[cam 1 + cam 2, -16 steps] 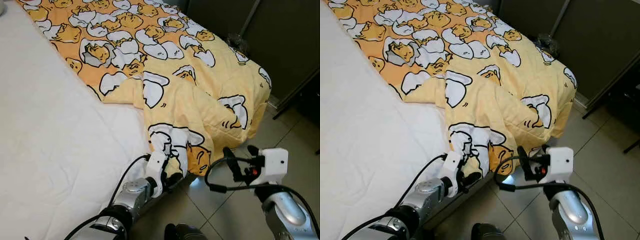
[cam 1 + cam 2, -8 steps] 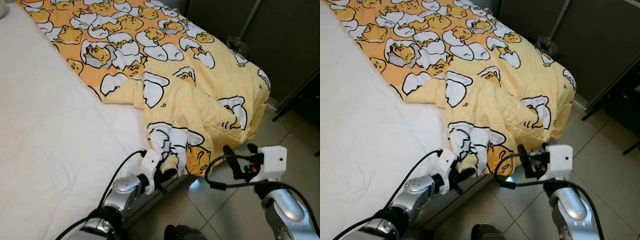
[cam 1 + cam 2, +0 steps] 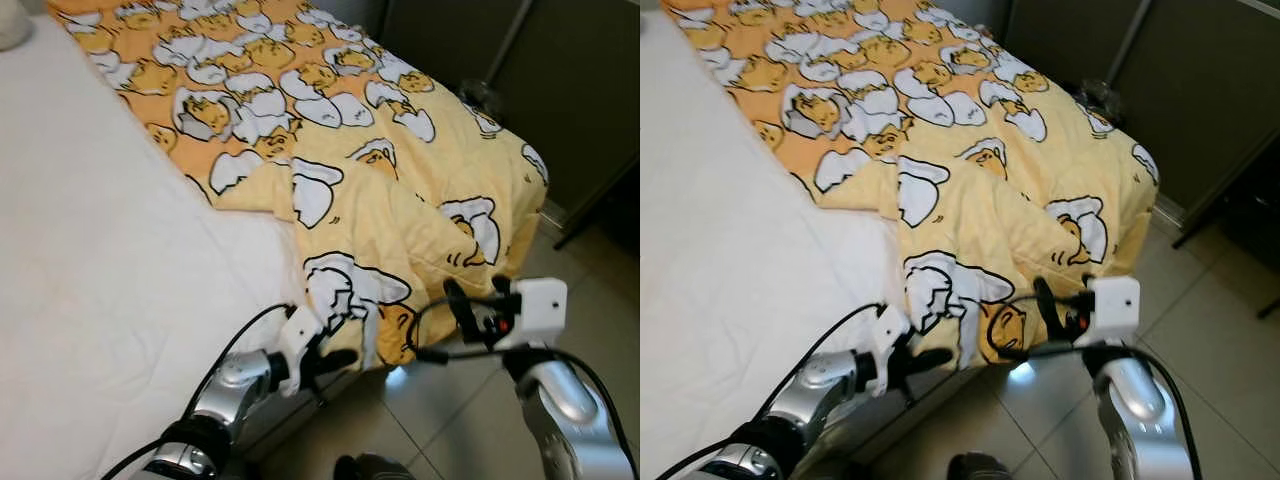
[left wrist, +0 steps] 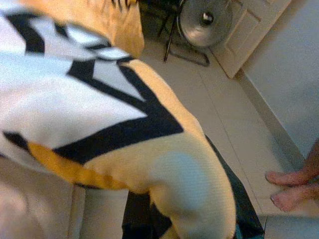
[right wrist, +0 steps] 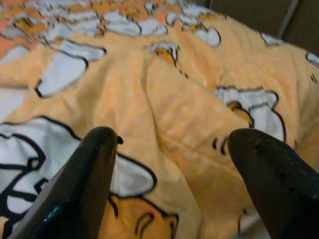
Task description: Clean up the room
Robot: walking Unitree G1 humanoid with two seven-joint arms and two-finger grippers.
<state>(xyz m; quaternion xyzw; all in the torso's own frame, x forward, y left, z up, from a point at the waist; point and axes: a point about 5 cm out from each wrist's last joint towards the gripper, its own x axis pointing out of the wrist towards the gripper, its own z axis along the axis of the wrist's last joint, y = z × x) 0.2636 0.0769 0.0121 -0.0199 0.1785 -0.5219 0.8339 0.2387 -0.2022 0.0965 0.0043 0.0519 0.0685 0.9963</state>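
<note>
**Blanket bunched at the foot of the bed, both grippers at its hanging corner**

The yellow blanket (image 3: 330, 130) printed with egg cartoons lies on the white mattress (image 3: 100, 260), running long from about 11 o'clock down to 5 o'clock in the head views. Its upper part lies fairly flat; its lower corner is folded and rumpled and droops over the bed's edge toward the tiled floor (image 3: 440, 410).

The left gripper (image 3: 335, 357) sits at 6 o'clock, right under the drooping corner. In the left wrist view the cloth drapes over the fingers, so I cannot tell whether they are apart or together. A person's bare feet (image 4: 291, 186) stand on the tiles, and a fan (image 4: 204, 20) stands by the door.

The right gripper (image 3: 475, 300) hovers at 4 o'clock, near the hanging edge, fingers (image 5: 84, 184) spread wide with nothing between them.

The blanket looks soft, light and floppy; it will probably sag and slide rather than keep shape. A pinch on the hem at the corner, one gripper each side, seems the best hold.
</note>
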